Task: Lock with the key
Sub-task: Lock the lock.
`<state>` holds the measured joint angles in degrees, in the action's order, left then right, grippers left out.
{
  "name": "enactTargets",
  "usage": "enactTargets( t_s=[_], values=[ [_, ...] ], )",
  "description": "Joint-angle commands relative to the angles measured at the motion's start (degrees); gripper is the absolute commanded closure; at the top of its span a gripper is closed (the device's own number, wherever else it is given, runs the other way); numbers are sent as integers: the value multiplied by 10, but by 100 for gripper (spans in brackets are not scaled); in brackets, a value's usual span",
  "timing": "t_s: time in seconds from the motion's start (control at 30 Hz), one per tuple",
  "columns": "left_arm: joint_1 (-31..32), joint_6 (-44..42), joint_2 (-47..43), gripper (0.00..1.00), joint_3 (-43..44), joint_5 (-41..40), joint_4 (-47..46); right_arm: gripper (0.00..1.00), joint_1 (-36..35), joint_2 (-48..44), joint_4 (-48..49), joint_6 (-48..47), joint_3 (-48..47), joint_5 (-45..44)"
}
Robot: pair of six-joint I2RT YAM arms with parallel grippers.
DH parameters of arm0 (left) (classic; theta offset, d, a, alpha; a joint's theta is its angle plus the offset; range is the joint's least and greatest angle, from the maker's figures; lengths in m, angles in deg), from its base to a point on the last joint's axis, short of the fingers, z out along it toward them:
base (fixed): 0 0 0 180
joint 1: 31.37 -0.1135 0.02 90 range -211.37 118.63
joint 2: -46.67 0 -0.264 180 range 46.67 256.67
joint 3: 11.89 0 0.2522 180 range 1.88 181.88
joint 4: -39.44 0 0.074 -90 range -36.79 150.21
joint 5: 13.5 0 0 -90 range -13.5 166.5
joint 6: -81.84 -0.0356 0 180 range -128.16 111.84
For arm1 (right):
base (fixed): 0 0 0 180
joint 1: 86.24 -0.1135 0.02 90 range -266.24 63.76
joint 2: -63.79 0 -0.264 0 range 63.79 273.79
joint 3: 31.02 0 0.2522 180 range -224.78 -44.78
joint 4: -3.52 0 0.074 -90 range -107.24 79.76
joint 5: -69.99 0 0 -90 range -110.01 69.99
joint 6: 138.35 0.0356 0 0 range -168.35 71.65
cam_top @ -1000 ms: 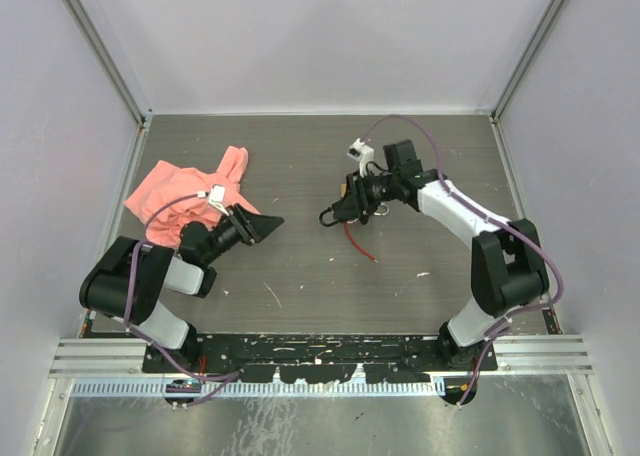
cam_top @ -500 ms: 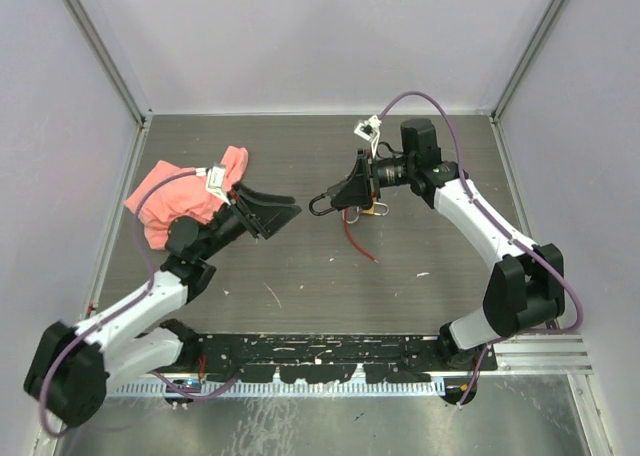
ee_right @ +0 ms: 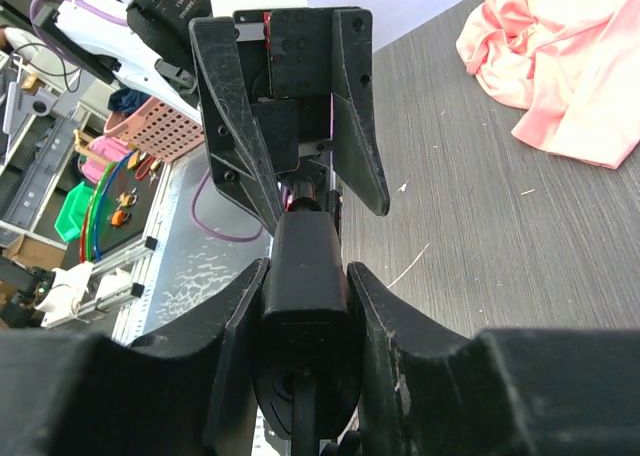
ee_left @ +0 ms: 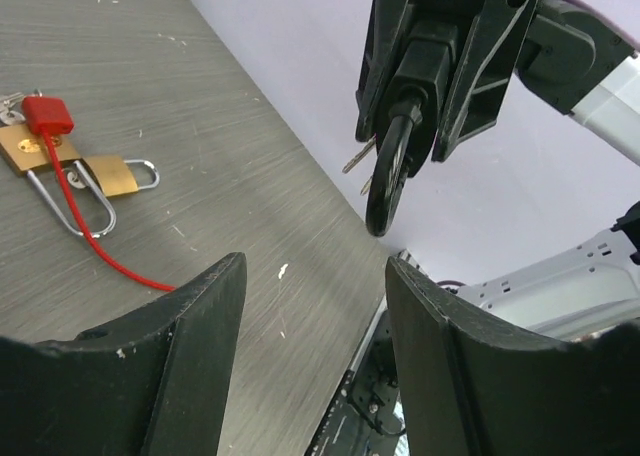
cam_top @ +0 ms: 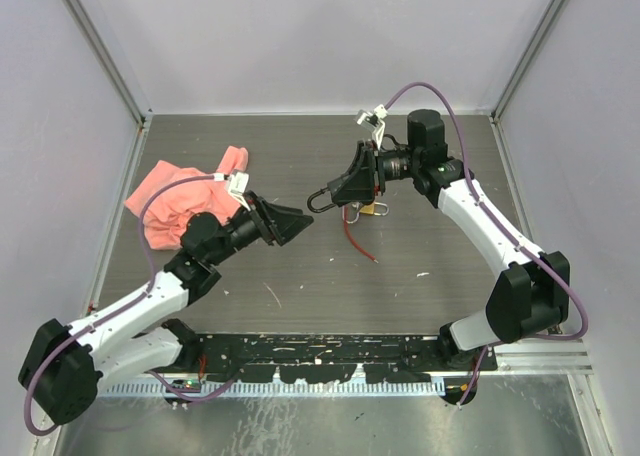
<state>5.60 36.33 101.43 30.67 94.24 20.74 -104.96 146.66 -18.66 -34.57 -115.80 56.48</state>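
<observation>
Pale panels wall in a grey wood-grain table (cam_top: 300,156); a pink cloth (cam_top: 175,191) lies crumpled toward ten o'clock, well apart from the work. Near the table's middle, a little toward one o'clock, the right gripper (cam_top: 348,188) is clamped on a black padlock (cam_top: 322,200), held up off the table with the shackle loop pointing toward nine o'clock. That pose seems chosen to present the lock to the other arm, its body pinned so it cannot swing or twist when something is pushed into it. What looks like a key (ee_left: 358,161), small and silvery, hangs beside the lock's body in the left wrist view; whether it is attached I cannot tell. The left gripper (cam_top: 298,224) sits at about eight o'clock of the lock, near but not touching, its jaws standing open with nothing between them and its mouth aimed at the shackle; I judge it is lined up to take the key or to steady the lock. Two brass padlocks (ee_left: 100,176) with a red tag (ee_left: 47,113) lie flat on the table at about five o'clock of the held lock, untouched; they look like spares for now.
</observation>
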Motion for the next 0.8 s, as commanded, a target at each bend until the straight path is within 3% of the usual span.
enactTargets(
  t_s=[0.0,0.43,0.5,0.7,0.77],
  values=[
    [8,20,16,42,46,0,-55,99,-5,-32,46,19,-35,38],
    [19,61,67,55,68,12,-119,99,-9,-32,49,17,-29,46],
    [19,70,70,61,66,15,-134,99,-10,-32,49,16,-28,46],
    [19,92,82,99,65,41,-184,99,-10,-31,49,10,-25,45],
    [18,97,85,100,64,48,-198,99,-10,-31,49,7,-23,45]
  ],
)
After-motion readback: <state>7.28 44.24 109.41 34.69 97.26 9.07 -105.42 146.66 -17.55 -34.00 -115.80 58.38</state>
